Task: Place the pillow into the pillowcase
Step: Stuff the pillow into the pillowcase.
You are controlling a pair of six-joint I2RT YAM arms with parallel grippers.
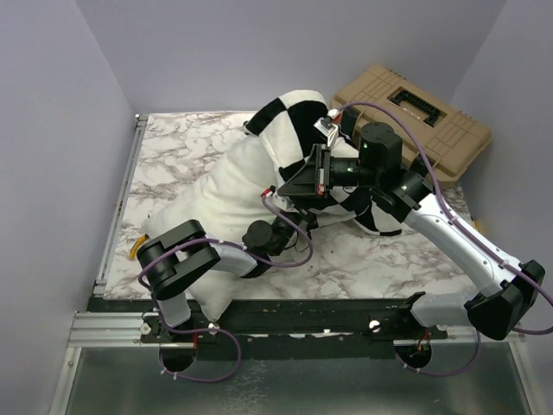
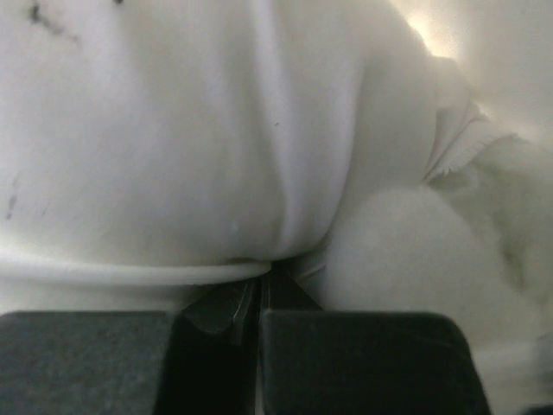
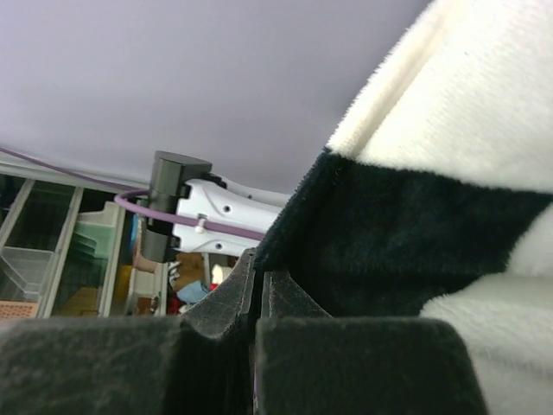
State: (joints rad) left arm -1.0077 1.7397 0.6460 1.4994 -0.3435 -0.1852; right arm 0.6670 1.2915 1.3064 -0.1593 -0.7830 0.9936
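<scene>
The white pillow lies across the middle of the marble table, its near end hanging over the front edge. The black-and-white checked pillowcase covers its far right part. My right gripper is shut on the black hem of the pillowcase and holds it raised; in the top view this gripper sits at the case's mouth. My left gripper is shut, pinching smooth white fabric of the pillow. In the top view my left gripper lies against the pillow, just below the right one.
A tan plastic toolbox stands at the back right corner, close to the right arm's wrist. A small yellow object lies at the table's left edge by the metal rail. Lilac walls close the table on three sides.
</scene>
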